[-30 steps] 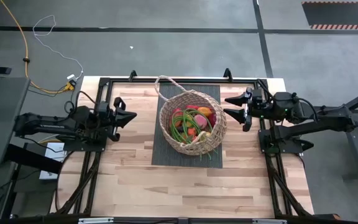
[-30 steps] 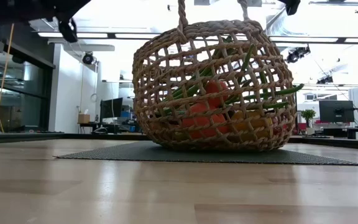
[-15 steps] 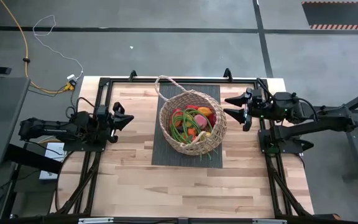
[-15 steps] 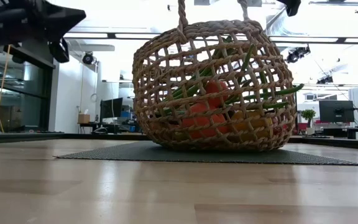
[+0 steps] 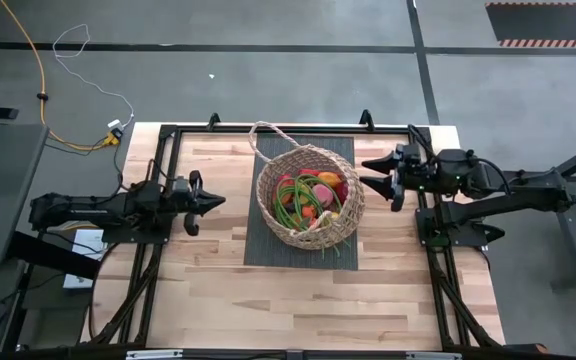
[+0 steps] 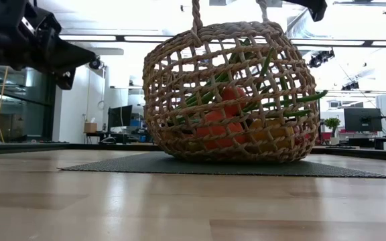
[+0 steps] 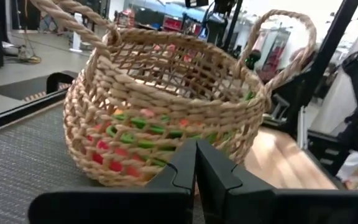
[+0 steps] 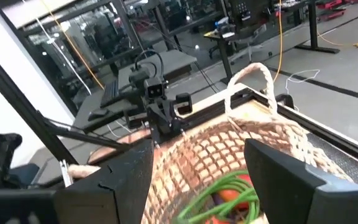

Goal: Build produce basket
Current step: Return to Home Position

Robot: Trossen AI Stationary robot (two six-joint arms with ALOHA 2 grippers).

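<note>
The high camera is looking straight down from well above, taking in the whole bench (image 5: 268, 290). The low camera is sitting at bench-top height, facing level across the wood into the room, close to the basket (image 6: 230, 94). The left wrist camera is looking past the left pincer (image 7: 196, 146) at the basket's side from nearby. The right wrist camera is peering past the right pincer (image 8: 199, 149) into its top. All four views are sharing the basket.

basket (image 5: 309, 197): tan wicker, upright, on dark mat | produce (image 5: 308, 195): heaped inside, green beans overhanging rim
</note>
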